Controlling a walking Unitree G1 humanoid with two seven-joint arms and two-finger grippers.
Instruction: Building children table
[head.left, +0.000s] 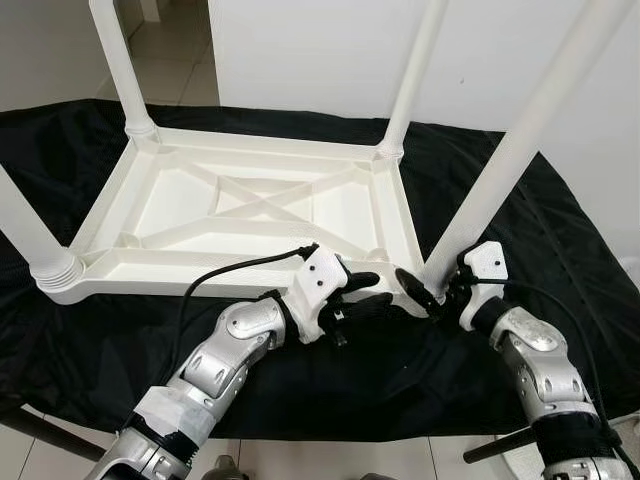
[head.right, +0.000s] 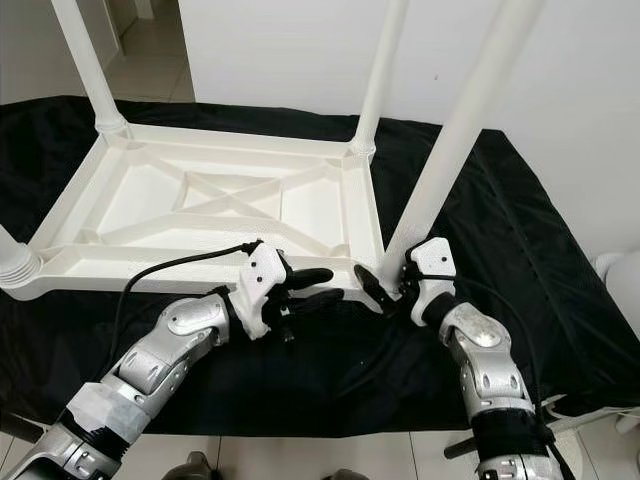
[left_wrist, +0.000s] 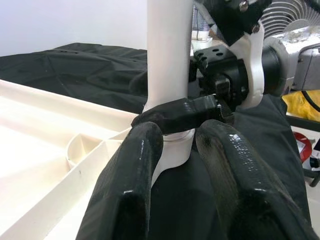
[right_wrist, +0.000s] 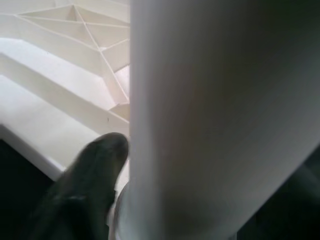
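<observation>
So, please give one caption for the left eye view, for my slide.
Both grippers, left and right, meet at the near-right leg of the upturned white table.

Both arms reach forward — left pincer (head.left: 372, 295) parted, right pincer (head.left: 428, 293) clamped.

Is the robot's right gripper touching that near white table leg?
Touching: the left wrist view shows the right gripper finger pressed against the table leg.

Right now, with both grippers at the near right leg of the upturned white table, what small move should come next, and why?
Probably the right gripper should twist the white plastic table leg further into its corner socket. It clasps the leg's base, while the left gripper sits open beside that corner of the white plastic tabletop, seemingly ready to steady it.
</observation>
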